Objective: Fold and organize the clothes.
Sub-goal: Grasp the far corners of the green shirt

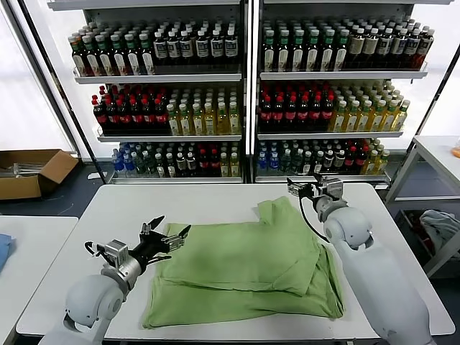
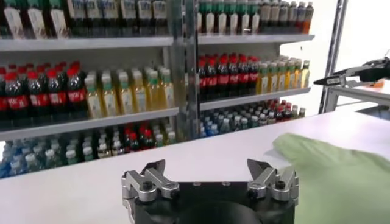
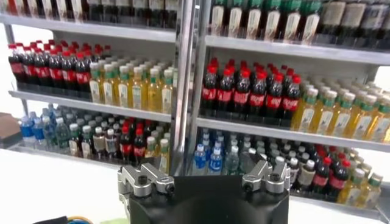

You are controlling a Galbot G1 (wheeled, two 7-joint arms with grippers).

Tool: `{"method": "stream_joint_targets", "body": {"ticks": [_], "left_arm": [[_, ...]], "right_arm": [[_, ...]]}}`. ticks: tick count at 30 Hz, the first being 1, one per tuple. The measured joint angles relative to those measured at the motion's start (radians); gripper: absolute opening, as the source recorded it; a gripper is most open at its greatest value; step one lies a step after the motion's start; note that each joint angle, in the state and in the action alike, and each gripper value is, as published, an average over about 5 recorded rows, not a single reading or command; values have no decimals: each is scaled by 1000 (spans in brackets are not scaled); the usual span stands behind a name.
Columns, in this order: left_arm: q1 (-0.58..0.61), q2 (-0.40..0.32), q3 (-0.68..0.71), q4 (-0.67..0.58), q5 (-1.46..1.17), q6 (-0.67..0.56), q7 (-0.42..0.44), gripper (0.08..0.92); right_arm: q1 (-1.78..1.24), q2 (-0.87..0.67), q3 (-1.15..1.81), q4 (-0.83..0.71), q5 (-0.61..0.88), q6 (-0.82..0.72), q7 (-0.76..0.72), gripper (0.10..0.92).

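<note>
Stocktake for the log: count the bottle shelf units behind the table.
2: left unit and right unit, side by side behind the table. More may stand beyond the head view.

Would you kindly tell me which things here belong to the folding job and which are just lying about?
Job:
- green T-shirt, partly folded on the white table
- left gripper, fingers open at the shirt's left edge
- right gripper, fingers open beyond its far corner

Lying about:
- shelves of bottles
- cardboard box

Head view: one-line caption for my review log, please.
Both open grippers, left gripper and right gripper, hover at opposite edges of a partly folded green T-shirt on the white table.
</note>
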Motion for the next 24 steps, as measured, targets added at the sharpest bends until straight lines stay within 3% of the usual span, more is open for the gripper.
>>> {"method": "stream_joint_targets", "body": {"ticks": [24], "left_arm": [[-180,-44,104,301,75,20,-49,823]], "right_arm": [[36,158,44,-258,-89,1,-29,823]]}}
